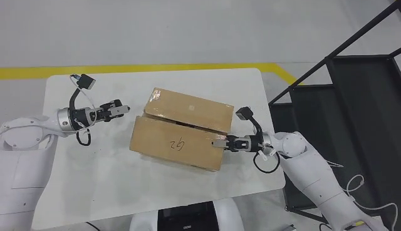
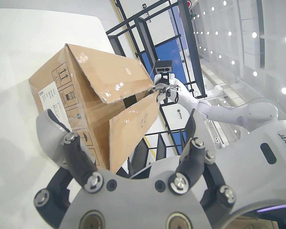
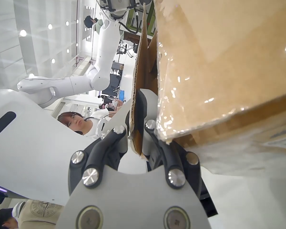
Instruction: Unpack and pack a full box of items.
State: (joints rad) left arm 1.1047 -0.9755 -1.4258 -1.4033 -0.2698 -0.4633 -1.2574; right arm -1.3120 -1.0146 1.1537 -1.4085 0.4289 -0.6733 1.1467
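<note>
A brown cardboard box (image 1: 178, 128) lies in the middle of the white table (image 1: 94, 181), its two long top flaps slightly lifted with a dark gap between them. My right gripper (image 1: 219, 144) is at the box's right end, shut on the edge of the near flap (image 3: 138, 96), which sits pinched between its fingers. That flap (image 2: 133, 122) stands raised in the left wrist view, where the right gripper (image 2: 160, 91) shows at its far corner. My left gripper (image 1: 124, 110) hovers open to the left of the box (image 2: 69, 91), apart from it, with nothing between its fingers.
A dark metal rack (image 1: 351, 87) stands just past the table's right edge. A yellow floor line (image 1: 144, 69) runs behind the table. Bare tabletop lies in front of the box and to its left.
</note>
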